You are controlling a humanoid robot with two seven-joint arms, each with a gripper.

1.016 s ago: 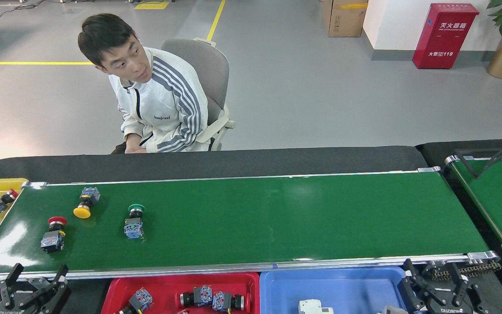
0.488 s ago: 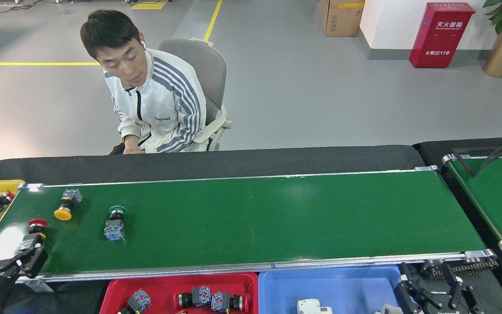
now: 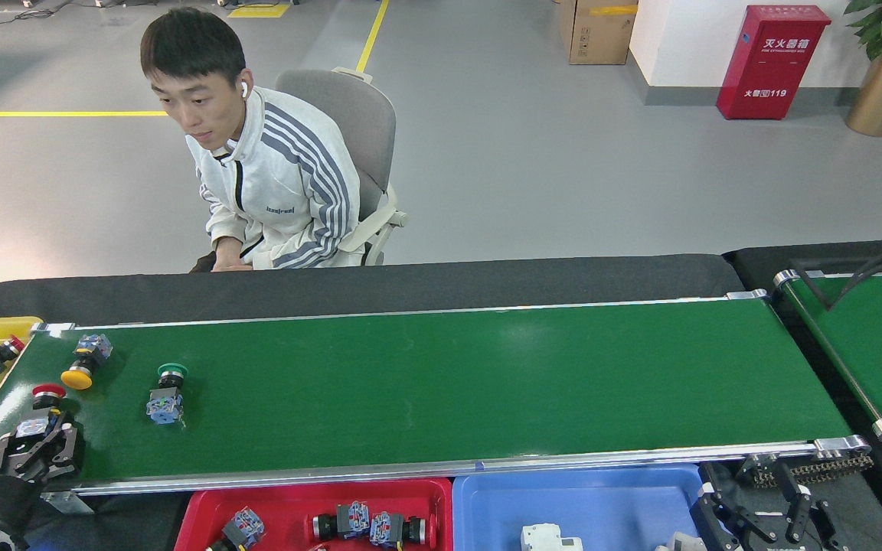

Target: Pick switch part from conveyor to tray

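Red switch (image 3: 41, 409) lies at the conveyor's (image 3: 449, 383) left end, between the closing fingers of the left gripper (image 3: 31, 444), not yet lifted; the red tray (image 3: 318, 493) holds several already; the right gripper (image 3: 755, 513) idles, spread.

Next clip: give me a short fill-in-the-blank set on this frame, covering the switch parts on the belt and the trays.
1. The left gripper sits around the switch part with the ___ cap.
2. On the wide green conveyor belt, the green-capped switch part lies to the right of the ___-capped one.
3. The red plastic tray stands left of the ___ plastic tray.

Missing words: red; yellow; blue
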